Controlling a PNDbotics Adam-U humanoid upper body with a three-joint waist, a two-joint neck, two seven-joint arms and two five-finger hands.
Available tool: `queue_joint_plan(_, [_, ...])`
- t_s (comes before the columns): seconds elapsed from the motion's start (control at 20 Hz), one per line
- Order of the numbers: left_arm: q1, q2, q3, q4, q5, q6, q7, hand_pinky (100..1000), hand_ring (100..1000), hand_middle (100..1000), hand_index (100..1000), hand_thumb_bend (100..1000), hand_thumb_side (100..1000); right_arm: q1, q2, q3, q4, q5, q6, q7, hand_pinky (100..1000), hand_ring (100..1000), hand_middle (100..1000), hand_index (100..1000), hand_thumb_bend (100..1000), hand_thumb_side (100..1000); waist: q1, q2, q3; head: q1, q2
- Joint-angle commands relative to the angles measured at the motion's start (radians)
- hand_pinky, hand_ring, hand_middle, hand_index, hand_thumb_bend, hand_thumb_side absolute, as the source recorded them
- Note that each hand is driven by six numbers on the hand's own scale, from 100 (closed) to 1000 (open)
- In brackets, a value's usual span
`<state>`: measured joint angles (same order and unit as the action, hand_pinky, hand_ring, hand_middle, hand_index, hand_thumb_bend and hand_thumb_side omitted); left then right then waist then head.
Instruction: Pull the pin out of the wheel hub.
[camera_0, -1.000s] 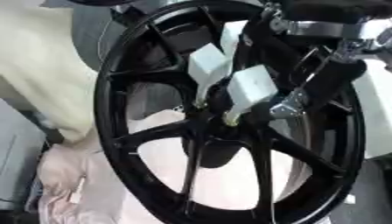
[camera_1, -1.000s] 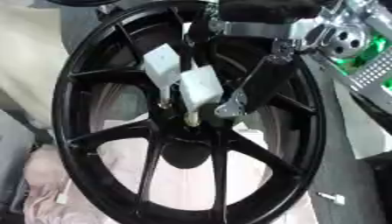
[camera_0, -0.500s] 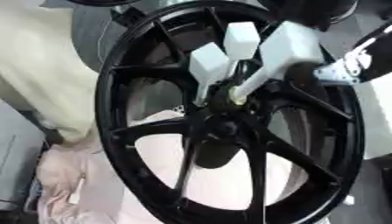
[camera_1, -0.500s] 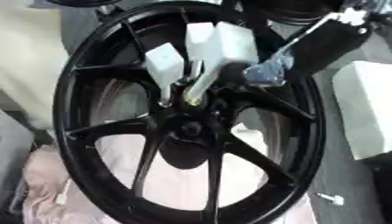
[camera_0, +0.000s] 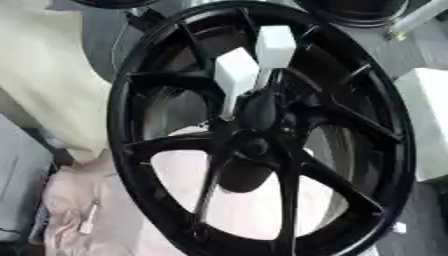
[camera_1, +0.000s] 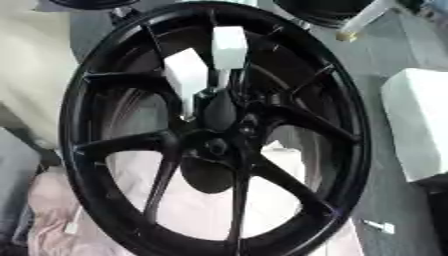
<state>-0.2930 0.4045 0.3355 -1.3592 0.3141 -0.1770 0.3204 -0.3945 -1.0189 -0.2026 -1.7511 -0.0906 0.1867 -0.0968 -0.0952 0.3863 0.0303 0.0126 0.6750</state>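
Left eye view gives you the black wheel lying flat, two white blocks near its hub. Neither hand shows, so you cannot tell the left one's state. A pale pin-like rod is carried by the right hand, top right; extraction looks done.

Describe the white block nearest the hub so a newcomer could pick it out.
Start at the big black wheel filling the view and go to its hub. Two white blocks sit just above; take the lower left block, tilted, nearer the hub than the upright one.
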Motion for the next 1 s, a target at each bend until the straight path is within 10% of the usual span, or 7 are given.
queue_joint_plan(0.05, [-0.001,0.033,0.015,-0.01,0.003,-0.006,0.013,731,549,534,719,691,567,0.035,0.007,-0.105,0.125,0.094,0.03,-0.114,642,448,295,453,432,251,0.007,-0.018,-0.006,0.008,-0.011])
queue_joint_plan(0.3, [0.003,0.036,0.019,-0.007,0.004,-0.01,0.021,731,549,533,719,693,567,0.112,0.082,-0.18,0.229,0.236,0.069,-0.234,669,488,363,508,377,100,0.015,-0.016,-0.019,-0.008,-0.013])
queue_joint_plan(0.45, [0.005,0.036,0.022,-0.004,0.005,-0.012,0.025,731,549,533,719,694,567,0.142,0.124,-0.199,0.265,0.283,0.078,-0.289,761,675,600,719,444,275,0.023,-0.014,-0.028,-0.022,-0.023])
queue_joint_plan(0.6, [0.006,0.037,0.024,-0.002,0.004,-0.014,0.026,731,549,533,719,695,568,0.156,0.15,-0.199,0.274,0.338,0.04,-0.279,849,818,832,880,755,506,0.028,-0.013,-0.033,-0.03,-0.029])
queue_joint_plan(1.0, [0.011,0.038,0.026,0.001,0.003,-0.017,0.029,731,548,533,719,695,567,0.132,0.176,-0.206,0.176,0.324,0.009,-0.329,851,823,842,882,659,538,0.033,-0.014,-0.034,-0.033,-0.032])
